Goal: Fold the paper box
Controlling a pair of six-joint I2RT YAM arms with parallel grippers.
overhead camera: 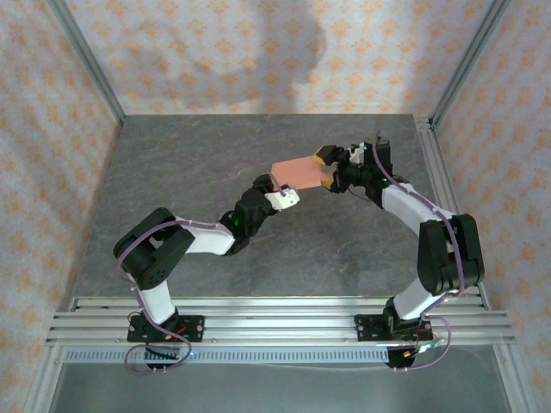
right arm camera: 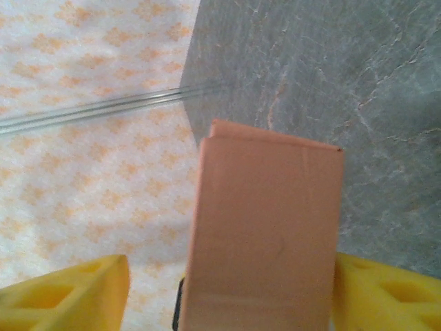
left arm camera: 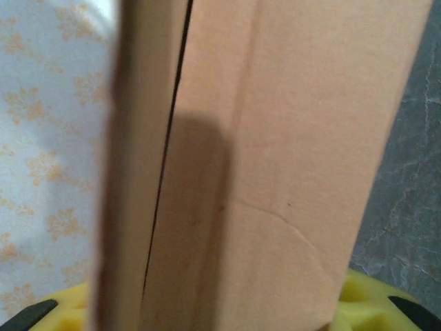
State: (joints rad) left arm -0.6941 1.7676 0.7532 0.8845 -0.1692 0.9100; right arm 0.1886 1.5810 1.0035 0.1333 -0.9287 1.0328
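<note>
The paper box (overhead camera: pixel 300 170) is a salmon-pink flat card box held above the middle of the grey table. My left gripper (overhead camera: pixel 277 191) grips its near-left edge. In the left wrist view the box (left arm camera: pixel 289 138) reaches from one yellow pad (left arm camera: pixel 65 310) to the other, so this gripper is shut on it. My right gripper (overhead camera: pixel 329 169) is at the box's right end. In the right wrist view the box (right arm camera: pixel 269 221) lies between the yellow pads: the right pad (right arm camera: pixel 386 296) touches it, while a clear gap separates it from the left one. This gripper is open.
The grey stone-look table (overhead camera: pixel 207 155) is walled by patterned panels at the back and sides. Metal frame posts (overhead camera: pixel 86 60) rise at the back corners. An aluminium rail (overhead camera: pixel 275 318) carries both arm bases along the near edge.
</note>
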